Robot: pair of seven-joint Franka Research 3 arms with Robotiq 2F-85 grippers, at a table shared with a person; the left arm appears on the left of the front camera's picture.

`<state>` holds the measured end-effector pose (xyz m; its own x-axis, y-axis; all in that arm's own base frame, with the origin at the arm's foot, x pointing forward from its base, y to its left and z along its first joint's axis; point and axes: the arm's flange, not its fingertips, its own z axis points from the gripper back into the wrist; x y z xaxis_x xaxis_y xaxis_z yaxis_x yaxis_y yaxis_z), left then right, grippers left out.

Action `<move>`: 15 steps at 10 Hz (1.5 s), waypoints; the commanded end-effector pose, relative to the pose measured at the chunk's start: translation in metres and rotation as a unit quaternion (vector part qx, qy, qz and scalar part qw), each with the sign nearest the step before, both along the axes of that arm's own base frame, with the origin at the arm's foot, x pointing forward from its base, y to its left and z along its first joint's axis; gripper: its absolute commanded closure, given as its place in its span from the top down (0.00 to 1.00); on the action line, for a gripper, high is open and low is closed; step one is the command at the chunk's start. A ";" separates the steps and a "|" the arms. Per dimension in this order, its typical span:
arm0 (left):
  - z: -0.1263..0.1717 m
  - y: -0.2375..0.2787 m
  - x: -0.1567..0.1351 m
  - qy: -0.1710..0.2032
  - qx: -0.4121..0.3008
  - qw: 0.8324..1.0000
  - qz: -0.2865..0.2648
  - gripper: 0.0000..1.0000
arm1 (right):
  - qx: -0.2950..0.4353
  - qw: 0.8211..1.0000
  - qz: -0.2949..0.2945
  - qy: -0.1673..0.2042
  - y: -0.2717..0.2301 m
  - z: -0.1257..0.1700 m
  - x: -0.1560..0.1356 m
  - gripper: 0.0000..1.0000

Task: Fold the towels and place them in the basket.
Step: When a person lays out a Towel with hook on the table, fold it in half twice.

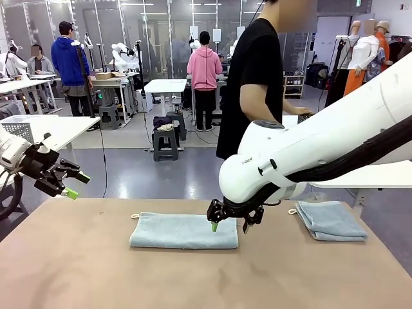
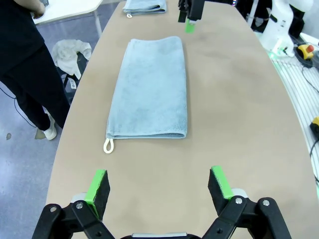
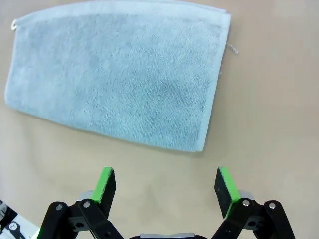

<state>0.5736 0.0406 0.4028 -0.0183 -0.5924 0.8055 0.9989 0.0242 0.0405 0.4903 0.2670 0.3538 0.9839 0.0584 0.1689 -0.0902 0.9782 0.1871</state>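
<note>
the table [image 1: 96, 270] holds one towel [image 1: 184, 231] folded once, mid-table, and a folded towel [image 1: 329, 220] farther right. right gripper [image 1: 228, 217] hangs open just beside the first; left gripper [image 1: 72, 183] open too. basketing remains.

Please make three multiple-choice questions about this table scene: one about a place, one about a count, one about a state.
1. Where is the right gripper?
A. at the right end of the long towel
B. above the folded towel
C. off the table's left edge

2. How many blue-grey towels lie on the table?
A. one
B. two
C. four

3. How do the jaws of the left gripper stand?
A. shut on a towel
C. shut on nothing
B. open, holding nothing

Answers:
1 A, the front view shows its green pad at that towel's right end.
2 B, one long towel in the middle and one folded at the right.
3 B, the left wrist view shows bare table between the pads.
</note>
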 end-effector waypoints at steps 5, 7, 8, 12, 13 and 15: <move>0.003 0.000 -0.001 -0.003 0.000 1.000 -0.001 1.00 | -0.013 0.997 -0.074 0.005 0.003 -0.026 0.057 1.00; 0.003 0.000 -0.001 -0.003 0.000 1.000 -0.001 1.00 | 0.000 0.995 -0.095 0.000 -0.005 -0.041 0.068 1.00; 0.003 0.000 -0.001 -0.003 0.000 1.000 -0.001 1.00 | -0.002 0.995 -0.095 -0.002 -0.006 -0.044 0.071 1.00; 0.003 0.000 -0.001 -0.003 0.000 1.000 -0.001 1.00 | -0.032 0.997 -0.071 0.002 -0.001 -0.052 0.081 1.00; 0.003 0.000 -0.001 -0.003 0.000 1.000 -0.001 1.00 | -0.037 0.997 -0.071 0.002 0.001 -0.054 0.082 1.00; 0.003 0.000 -0.001 -0.003 0.000 1.000 -0.001 1.00 | -0.041 0.997 -0.069 0.005 0.005 -0.057 0.084 1.00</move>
<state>0.5736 0.0407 0.4031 -0.0188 -0.5924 0.8054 0.9989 0.0243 0.0411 0.5682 0.2615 0.2978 0.9876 -0.0310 0.1541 0.0090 0.9899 0.1412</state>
